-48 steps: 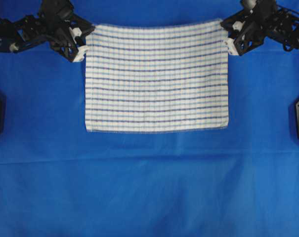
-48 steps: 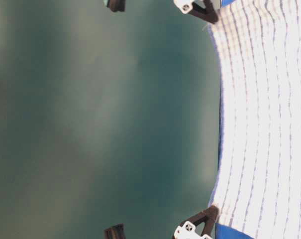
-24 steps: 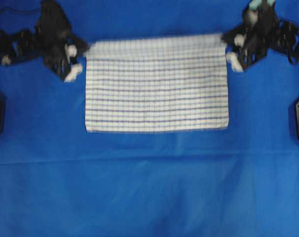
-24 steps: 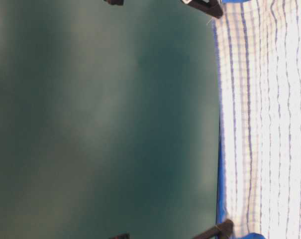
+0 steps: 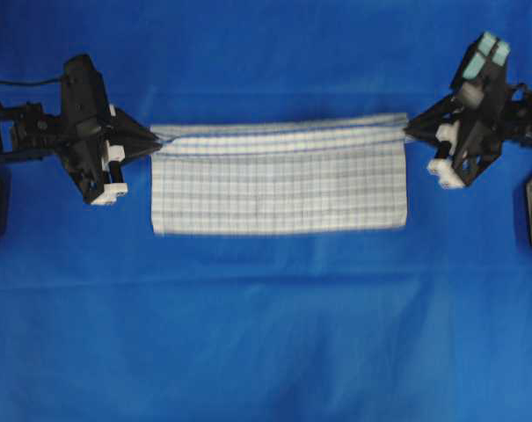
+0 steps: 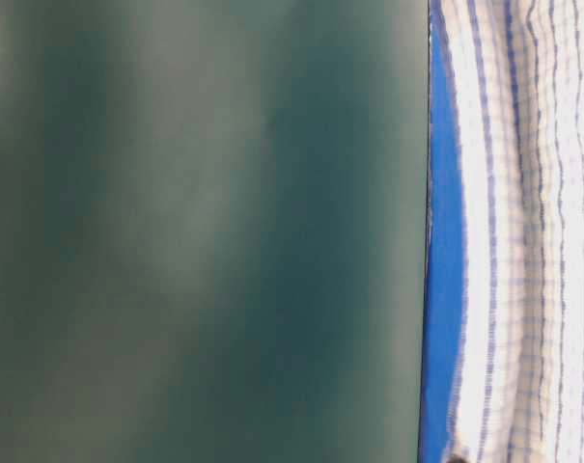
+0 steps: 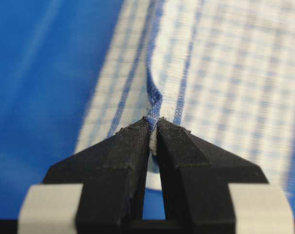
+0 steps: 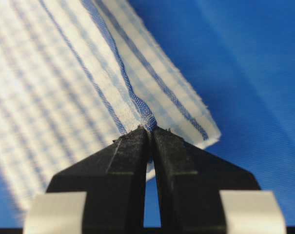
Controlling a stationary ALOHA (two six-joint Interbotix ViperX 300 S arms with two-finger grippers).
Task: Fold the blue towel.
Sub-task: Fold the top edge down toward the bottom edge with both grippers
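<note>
The left gripper [image 5: 156, 141] was pinching hard on the near-left corner of the blue-striped white towel [image 5: 279, 180], and in the left wrist view its two black fingers [image 7: 125, 146] were pressed together with only a sliver of bunched hem between them. That arm lay low and reached in level from the left edge of the overhead view, its pointed jaws aimed to the right along the towel's upper edge, a white pad showing just below the fingers. Across the middle, the towel sat on the blue table cover [image 5: 266, 334], its lower edge flat and straight, its upper edge raised and doubled into a soft roll strung between the two grippers. The check pattern read clearly in the flat part; the lifted part was blurred. In the table-level view, which was turned on its side, the striped cloth [image 6: 523, 231] filled the right of the frame against a dark green backdrop [image 6: 195, 231], and neither gripper could be made out there. Over on the right, the right gripper [image 5: 410, 132] mirrored the first, clamped on the opposite corner, its fingers [image 8: 132, 146] squeezed together on a twist of blue-edged hem. That arm came in from the right edge, tilted slightly, jaws pointing left, with a pale teal block at its upper end.
</note>
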